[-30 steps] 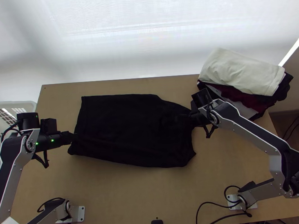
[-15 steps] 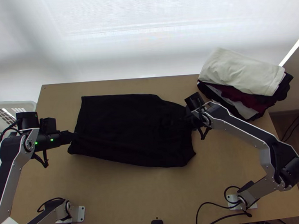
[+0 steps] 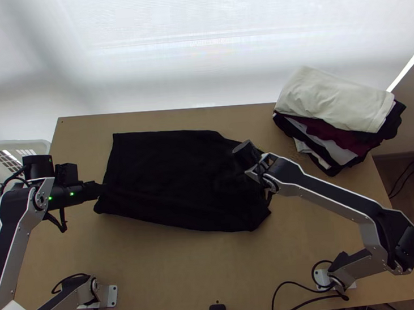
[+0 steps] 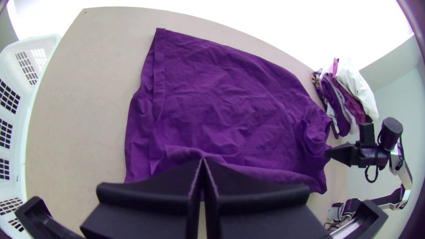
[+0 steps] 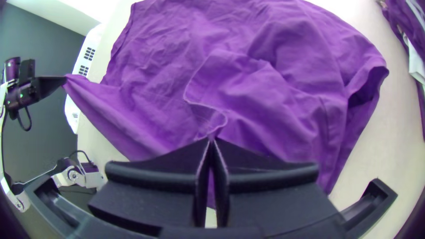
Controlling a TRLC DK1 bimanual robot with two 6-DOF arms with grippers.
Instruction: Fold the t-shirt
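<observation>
The left gripper (image 3: 100,188) has its two fingers (image 4: 168,177) pinched together on the shirt (image 3: 174,174), near the end on its own side. The cloth goes up to a point there. The right gripper (image 3: 247,155) has its fingers (image 5: 168,163) together too, pinching a thin edge of the shirt near the other end. The cloth is bumpy and bunched around those tips. The shirt lies on the table (image 3: 187,281), mostly between the two grippers. It is spread wide, and it is flatter on the side away from the arms. Past the right gripper, farther back and to the right, is a pile of clothes (image 3: 334,101) with a pale one on top. Out to the left of the left gripper, well apart from the shirt, is a white basket (image 3: 19,145).
</observation>
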